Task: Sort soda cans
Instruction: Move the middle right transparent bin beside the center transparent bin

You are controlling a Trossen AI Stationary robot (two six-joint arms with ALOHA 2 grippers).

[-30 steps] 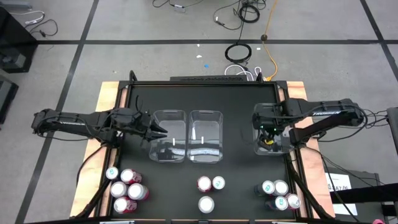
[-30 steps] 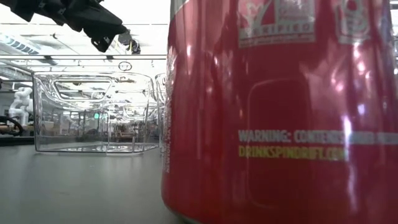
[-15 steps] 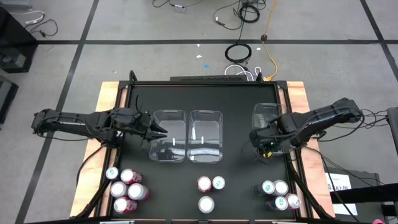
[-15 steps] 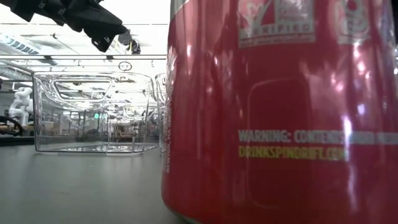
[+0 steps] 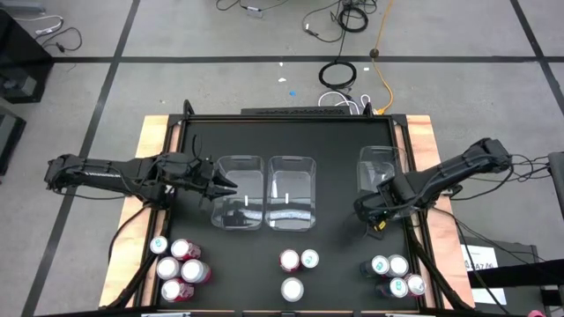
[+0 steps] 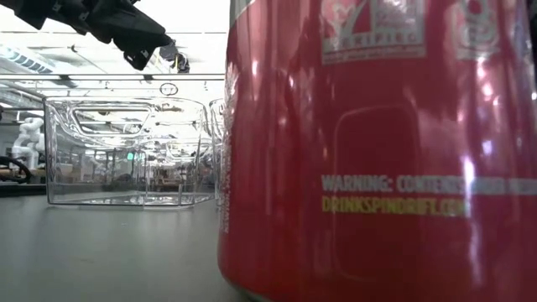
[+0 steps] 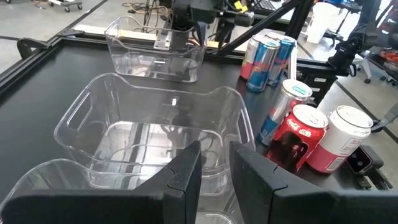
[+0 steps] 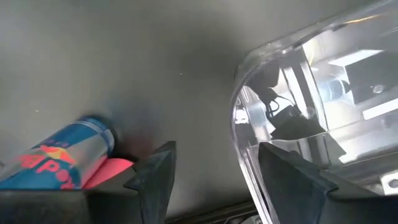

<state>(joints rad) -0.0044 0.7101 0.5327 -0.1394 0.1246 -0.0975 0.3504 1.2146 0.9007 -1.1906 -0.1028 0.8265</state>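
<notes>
Change since a second ago: the right gripper (image 5: 368, 210) has left its place above the right-hand clear bin (image 5: 377, 169) and now sits off that bin's 7 o'clock corner, over the bare black surface (image 5: 339, 251), between the bin and the right can cluster. Its jaws stand apart with a clear gap in the wrist view and hold nothing; they have narrowed somewhat over that second. The wrist view shows a blue-and-silver can (image 8: 59, 155) beyond the jaws and the bin wall beside them.

The left gripper (image 5: 231, 186) is unchanged, hovering at the 9 o'clock edge of the left clear bin (image 5: 239, 167). Its jaws are nearly together, with only a narrow slit between them, and nothing is held.

Soda cans, all unmoved:
- Left cluster (image 5: 179, 267) at the surface's 7 o'clock, silver-topped and red cans packed together.
- Three cans at 6 o'clock: a red can (image 5: 289, 260), a teal-topped can (image 5: 309, 258) touching it, and a white can (image 5: 292, 288) just below.
- Right cluster (image 5: 395, 275) at 5 o'clock.

The middle clear bin (image 5: 292, 167) stands beside the left one. All three bins appear without cans. In the low view a red can (image 6: 377, 151) fills most of the frame.
</notes>
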